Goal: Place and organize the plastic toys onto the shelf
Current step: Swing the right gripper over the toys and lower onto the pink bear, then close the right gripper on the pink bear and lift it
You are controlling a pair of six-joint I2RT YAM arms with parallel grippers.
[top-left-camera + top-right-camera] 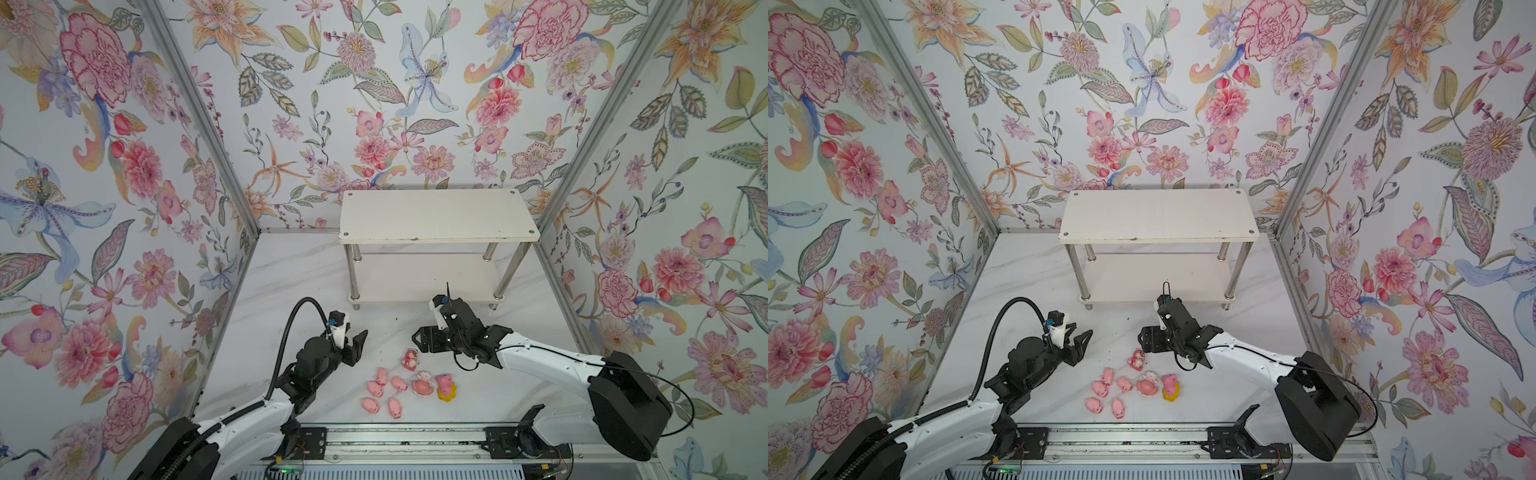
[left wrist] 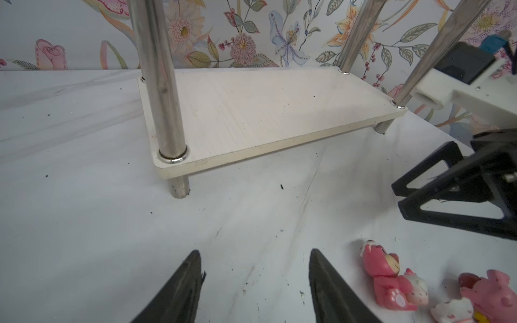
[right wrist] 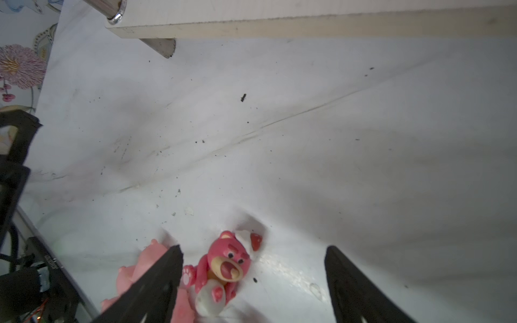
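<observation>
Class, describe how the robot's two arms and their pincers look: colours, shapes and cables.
Both arms, left arm and right arm, have smooth white shells with bulky black joints. Each pincer, left pincer and right pincer, is black, with two pointed fingers shaped as open triangular frames. A ribbed black hose runs along the left arm.

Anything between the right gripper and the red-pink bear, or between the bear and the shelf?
Nothing visible. The right gripper hangs open, the bear showing between its fingers; only bare table separates bear and shelf.
</observation>
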